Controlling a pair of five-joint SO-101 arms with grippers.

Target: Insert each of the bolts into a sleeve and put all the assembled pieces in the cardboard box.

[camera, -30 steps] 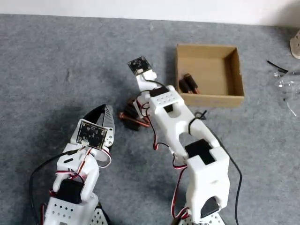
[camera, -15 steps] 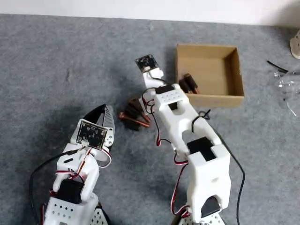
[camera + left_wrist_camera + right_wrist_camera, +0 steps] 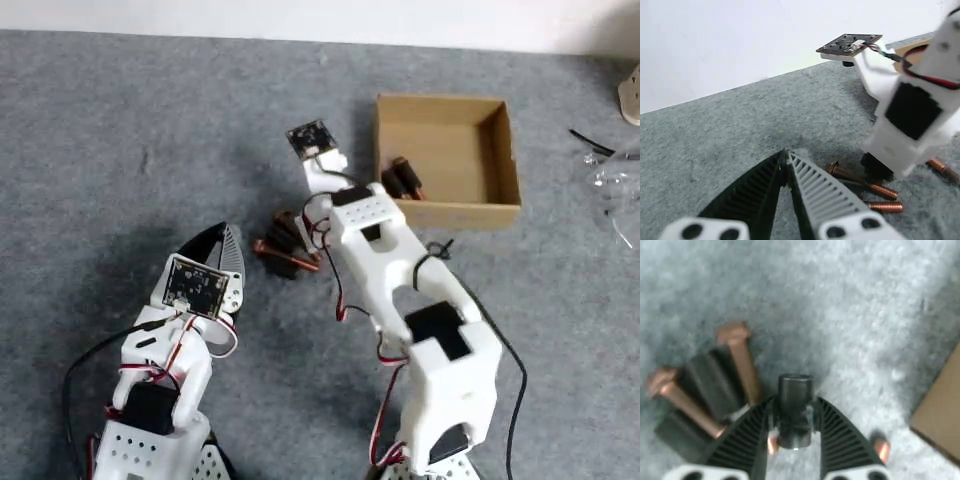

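A dark cylindrical sleeve (image 3: 795,390) is clamped between the ribbed fingers of the right gripper (image 3: 794,406). It is gripped by its round wall, so its ends are left free, presumably so that a bolt can be passed through. Whether a bolt already sits inside cannot be told. The sleeve is held over the grey carpet (image 3: 100,120), just beside the pile it belongs to: copper-coloured bolts (image 3: 742,367) mixed with more loose sleeves (image 3: 712,385) of the same matt black.

The bolts are slim and threaded, each with a small flanged head. They lie flat and crossed on the rough pile of the carpet, by which rolling is likely checked.

The left gripper (image 3: 786,156) is closed on nothing, its toothed fingers pressed together. It is pointed past the pile from close by — a waiting post, by the look of it.

The cardboard box (image 3: 505,150) is set open-topped beyond the pile, near the right arm. Two assembled pieces (image 3: 402,178) lie inside against its wall, so part of the task is judged done — with several bolts left to be fitted.
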